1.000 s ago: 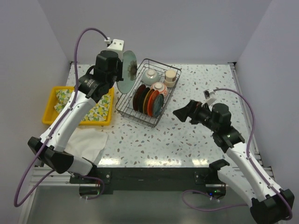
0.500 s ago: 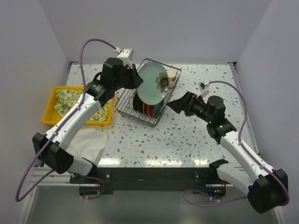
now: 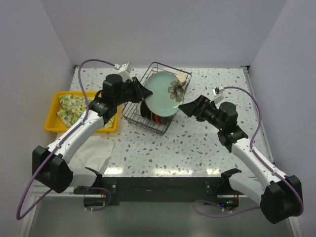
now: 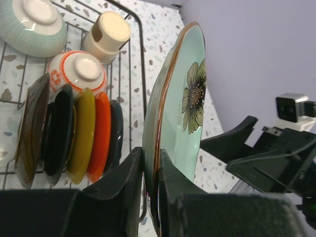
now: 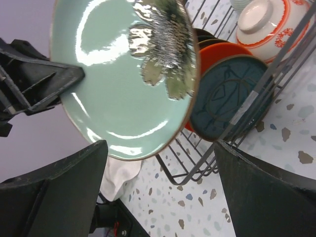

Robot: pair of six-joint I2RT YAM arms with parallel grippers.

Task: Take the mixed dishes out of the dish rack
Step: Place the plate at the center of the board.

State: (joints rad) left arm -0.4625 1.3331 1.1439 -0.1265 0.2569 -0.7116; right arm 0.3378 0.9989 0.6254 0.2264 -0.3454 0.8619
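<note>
My left gripper (image 3: 143, 96) (image 4: 150, 168) is shut on the rim of a pale green plate with a dark flower (image 3: 163, 94) (image 4: 178, 123) (image 5: 118, 74). It holds the plate tilted above the black wire dish rack (image 3: 129, 117) (image 4: 142, 59) (image 5: 247, 108). My right gripper (image 3: 186, 107) (image 5: 159, 145) is open and empty, just right of the plate's edge, not touching it. The rack holds upright black (image 4: 61, 128), yellow (image 4: 84, 133), orange-red (image 4: 101, 133) and dark teal (image 5: 227, 98) plates. It also holds a celadon bowl (image 4: 32, 19), a red-patterned bowl (image 4: 79, 69) and a beige cup (image 4: 106, 32).
A yellow tray (image 3: 52, 124) with a yellow-patterned cloth (image 3: 69, 104) sits left of the rack. A white cloth (image 3: 94, 150) lies at the near left. Lilac walls close in the left, far and right sides.
My left arm has swung the green plate from left of the rack to above it, face turned toward the right gripper. My right arm has reached forward to the plate's edge.
</note>
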